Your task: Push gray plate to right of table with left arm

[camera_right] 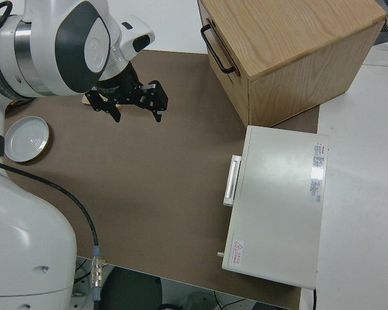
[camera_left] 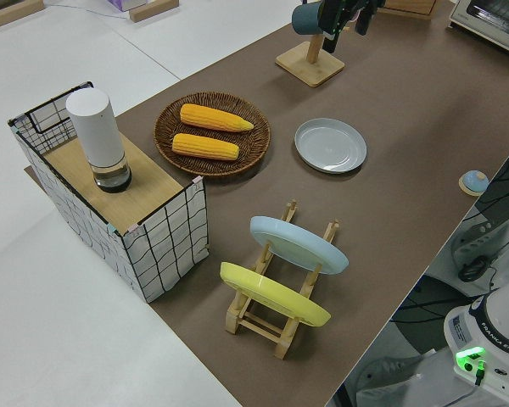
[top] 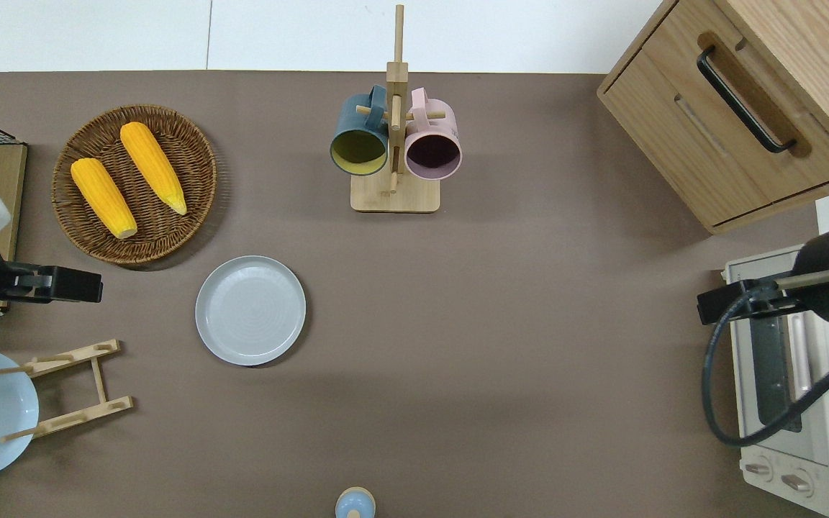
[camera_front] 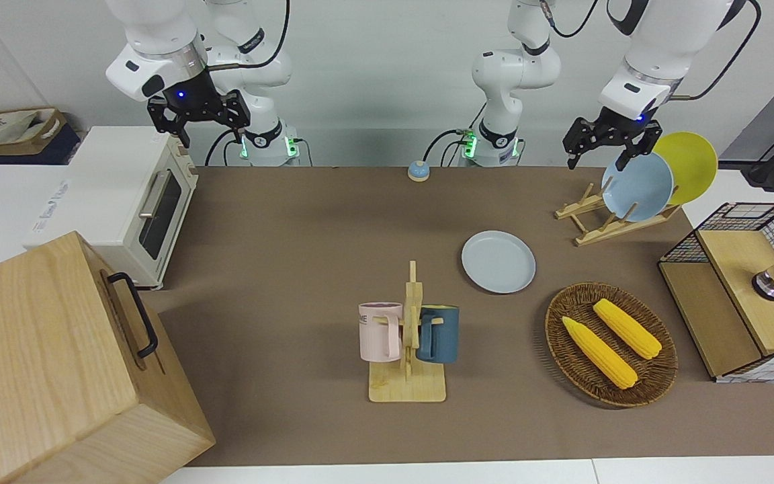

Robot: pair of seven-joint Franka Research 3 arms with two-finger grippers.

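The gray plate (camera_front: pixel 498 261) lies flat on the brown table (camera_front: pixel 293 269), between the wicker basket and the wooden plate rack; it also shows in the overhead view (top: pixel 250 310) and the left side view (camera_left: pixel 330 145). My left gripper (camera_front: pixel 595 163) is open and empty, up in the air over the table's left-arm end (top: pixel 69 284), between the basket and the plate rack and apart from the gray plate. My right gripper (camera_front: pixel 209 131) is open and empty, and that arm is parked.
A wicker basket (camera_front: pixel 555 323) holds two corn cobs. A wooden rack (camera_front: pixel 595 225) holds a sky-blue plate (camera_front: pixel 635 187) and a yellow plate (camera_front: pixel 693 161). A mug rack (camera_front: pixel 410 336) stands mid-table. A toaster oven (camera_front: pixel 138 202) and wooden cabinet (camera_front: pixel 44 363) fill the right arm's end.
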